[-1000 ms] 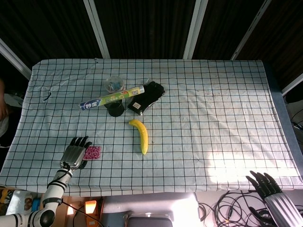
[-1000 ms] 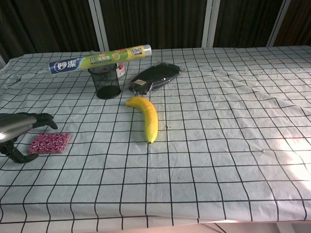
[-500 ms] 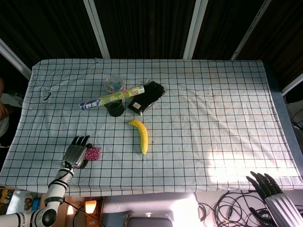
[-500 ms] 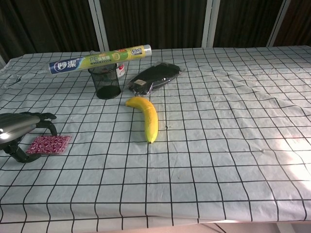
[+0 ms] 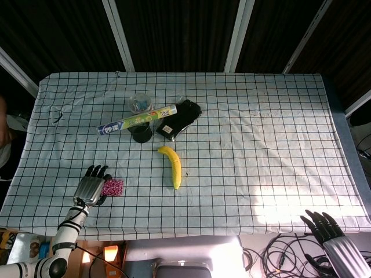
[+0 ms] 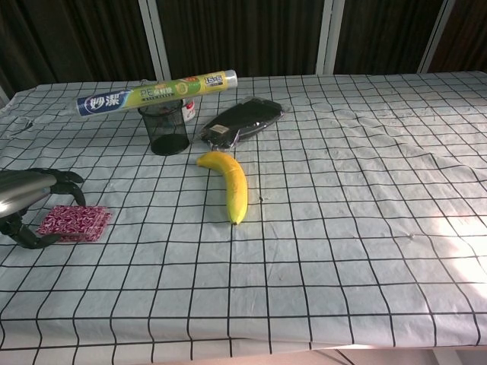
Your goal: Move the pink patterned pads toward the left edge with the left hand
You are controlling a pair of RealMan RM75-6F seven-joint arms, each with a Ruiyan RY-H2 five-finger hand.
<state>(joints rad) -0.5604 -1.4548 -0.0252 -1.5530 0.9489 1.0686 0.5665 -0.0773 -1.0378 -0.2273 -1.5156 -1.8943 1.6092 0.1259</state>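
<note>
Lying beside the left hand [image 6: 23,199] fingers [image 6: 70,179]: pink patterned pads [image 6: 74,223].

The head view looks steeply down from high above the near edge of the desk [image 5: 261,145], taking in the whole checked top from a distance. The chest view sits lower and closer, facing forward across the desk [image 6: 342,228] at a shallow angle. Both views share the banana [image 5: 172,166] [image 6: 230,185] and the left robot hand [image 5: 90,187] [image 6: 27,201].

Tablecloth [image 6: 342,228] was matt checked cloth, roll [image 6: 156,93] on the mesh metal cup [image 6: 168,129] glossy, left hand [image 6: 27,199] brushed metal.
</note>
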